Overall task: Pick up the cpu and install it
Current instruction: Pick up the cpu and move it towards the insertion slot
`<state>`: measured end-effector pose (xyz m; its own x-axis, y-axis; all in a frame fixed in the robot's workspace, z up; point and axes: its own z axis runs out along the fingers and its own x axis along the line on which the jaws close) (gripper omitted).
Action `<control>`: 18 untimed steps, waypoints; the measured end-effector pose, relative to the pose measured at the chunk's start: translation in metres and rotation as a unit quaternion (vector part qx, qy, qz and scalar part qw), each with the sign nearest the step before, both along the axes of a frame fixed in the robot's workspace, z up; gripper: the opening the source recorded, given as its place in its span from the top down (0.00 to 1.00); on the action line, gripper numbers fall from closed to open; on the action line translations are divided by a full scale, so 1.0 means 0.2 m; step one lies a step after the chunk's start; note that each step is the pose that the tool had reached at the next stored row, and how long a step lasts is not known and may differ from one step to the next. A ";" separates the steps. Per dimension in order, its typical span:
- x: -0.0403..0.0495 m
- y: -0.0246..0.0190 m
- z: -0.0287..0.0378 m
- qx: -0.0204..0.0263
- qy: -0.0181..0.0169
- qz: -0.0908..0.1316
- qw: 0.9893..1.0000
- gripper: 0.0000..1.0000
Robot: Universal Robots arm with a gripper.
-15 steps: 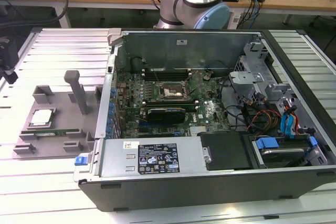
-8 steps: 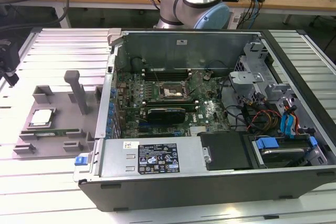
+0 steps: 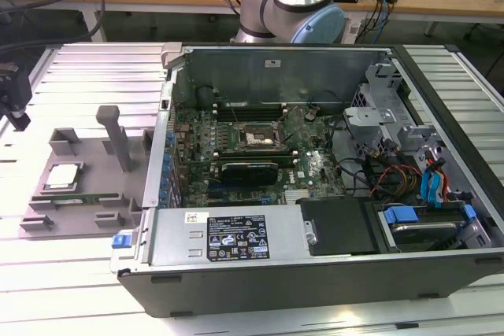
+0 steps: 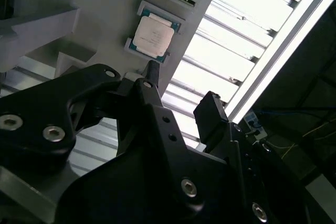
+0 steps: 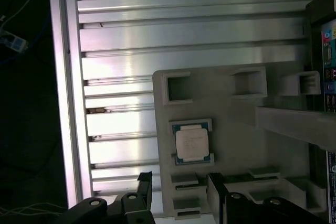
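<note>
Hovers with claw (image 5: 179,181) half open, gripping nothing, near the cpu (image 5: 192,144) lying in a grey tray (image 5: 236,124) on the slatted worktop (image 5: 157,40); faint lid print, unreadable.

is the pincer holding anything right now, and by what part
Nothing is held. The pincer is open and empty, and the cpu lies untouched in its grey holder.

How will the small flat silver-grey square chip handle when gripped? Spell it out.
The small flat silver-grey square chip looks thin with a metal top: probably stiff and light. Lying flat in its grey moulded holder, it is unlikely to roll or tip. Its thin rim offers the open gripper little to hold, so it may slip.
</note>
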<state>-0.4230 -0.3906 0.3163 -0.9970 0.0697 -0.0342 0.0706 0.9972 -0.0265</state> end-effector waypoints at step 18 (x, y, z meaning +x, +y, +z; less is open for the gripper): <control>0.000 0.000 -0.077 0.000 0.000 0.000 1.000 0.46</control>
